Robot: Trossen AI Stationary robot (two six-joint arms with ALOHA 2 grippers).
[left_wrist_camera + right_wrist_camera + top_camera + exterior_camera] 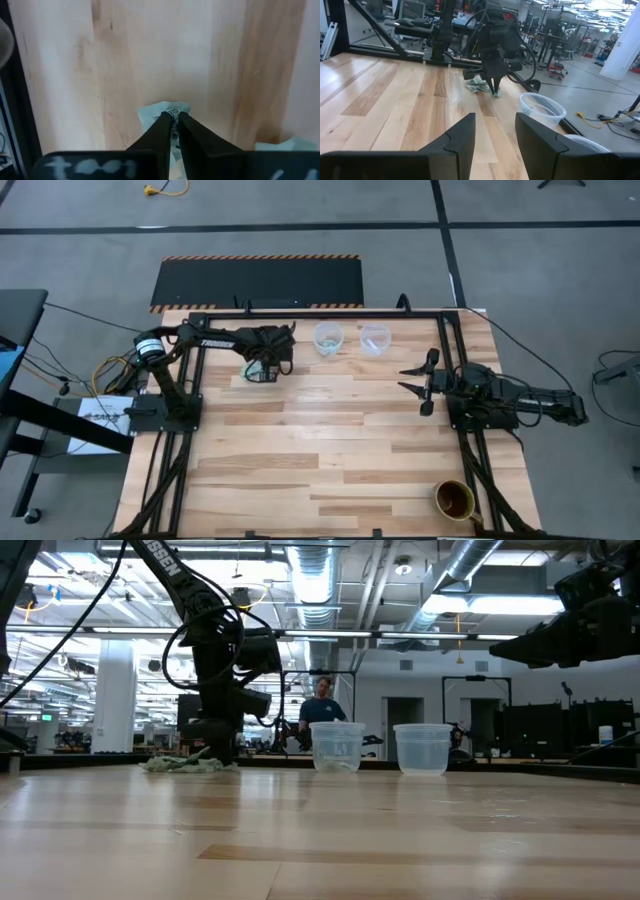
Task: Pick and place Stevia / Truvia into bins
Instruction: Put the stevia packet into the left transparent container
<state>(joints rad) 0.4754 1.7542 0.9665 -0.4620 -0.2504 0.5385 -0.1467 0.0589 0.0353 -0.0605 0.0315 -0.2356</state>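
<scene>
Several pale green and white Stevia packets (185, 764) lie in a small pile on the table's far left part (258, 370). My left gripper (173, 118) stands over this pile, pointing down, shut on one packet (162, 111). Another packet (287, 145) lies beside it. Two clear cups (328, 338) (375, 338) stand upright to the right of the pile, near the far edge. My right gripper (425, 385) waits open at the table's right side, touching nothing. My left gripper pinches a pale green packet between its two fingertips (165, 120), at the packet's printed edge (173, 112). The fingers come from above, pointing down. The packet lies flat on the table under them; the low view shows the gripper down at the pile.
A brown cup (453, 498) stands at the table's near right corner. Black frame rails (470, 450) run along the left and right sides. A person (322, 705) sits in the room beyond the far edge. Bare wood spreads over the middle and near part (320, 450).
</scene>
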